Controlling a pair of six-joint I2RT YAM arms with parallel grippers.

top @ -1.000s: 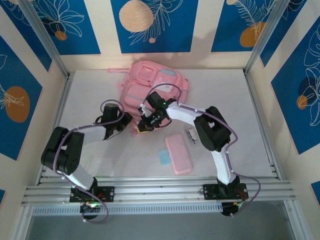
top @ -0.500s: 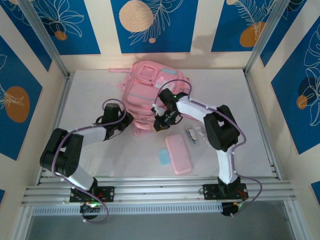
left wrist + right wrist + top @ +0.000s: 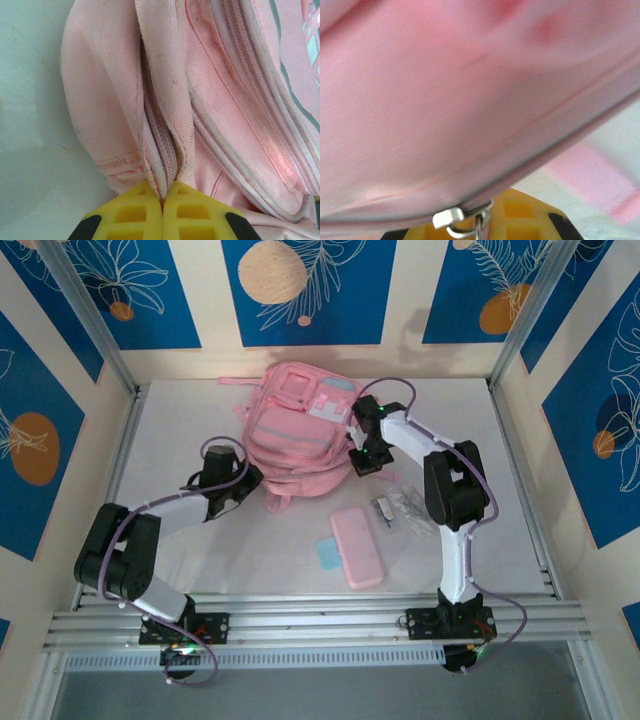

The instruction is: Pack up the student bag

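- Left gripper [image 3: 162, 199] has its yellow fingers pressed together on a fold of the large soft pink fabric student bag [image 3: 300, 425], at the bag's near left corner.
- Right gripper [image 3: 481, 229] is closed at the bag's right edge, with a small silver metal zipper pull [image 3: 448, 217] caught at its tips.
- Student bag lies at the far centre of the white table [image 3: 500, 490], front pockets facing up.
- Flat pink rectangular pencil case [image 3: 357, 547] lies on the near side, apart from the bag.
- Pale blue flat card [image 3: 327, 555] sits just left of the case.
- Clear-wrapped small items [image 3: 398, 508] lie just beyond the case's far right corner.
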